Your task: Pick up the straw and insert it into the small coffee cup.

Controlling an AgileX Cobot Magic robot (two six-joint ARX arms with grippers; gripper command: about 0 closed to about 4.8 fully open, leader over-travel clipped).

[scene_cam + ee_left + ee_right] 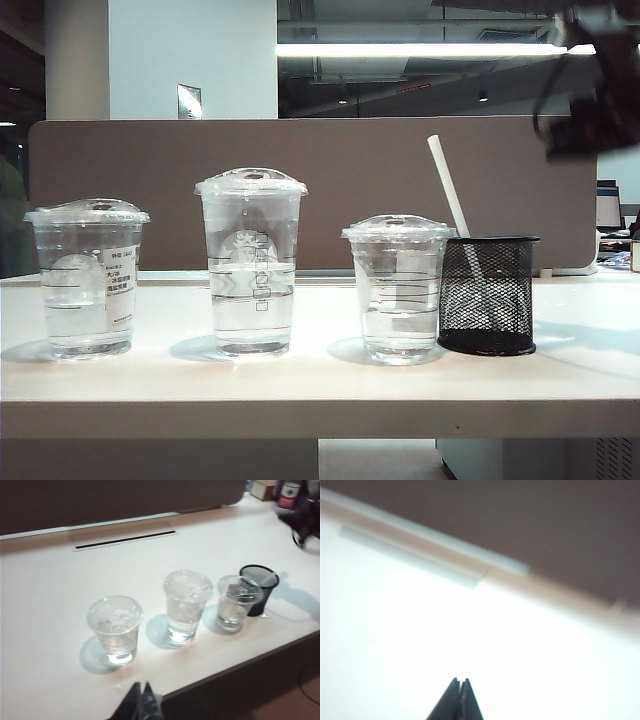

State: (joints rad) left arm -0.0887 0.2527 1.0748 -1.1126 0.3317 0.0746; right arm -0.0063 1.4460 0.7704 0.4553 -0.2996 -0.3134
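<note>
From my remote station: the straw, white and thin, stands tilted in the black mesh holder, its upper end leaning toward the left of the exterior view and rising above every cup. The small coffee cup, clear with a domed lid and thin dark lines, stands just left of the holder, nearly touching it, and holds some water. Farther left stands the tallest cup with a round logo, then the wide cup with a white label; all three rest in a row on the pale surface.

My right hand shows in its wrist view as two dark fingertips pressed together, closed on nothing, over blurred bright surface. In the exterior view a dark blurred arm hangs at the upper right, above and well apart from the holder.

My left hand hangs high above the near edge of the surface, fingertips together and empty, its camera looking across at all three cups and the holder.
</note>
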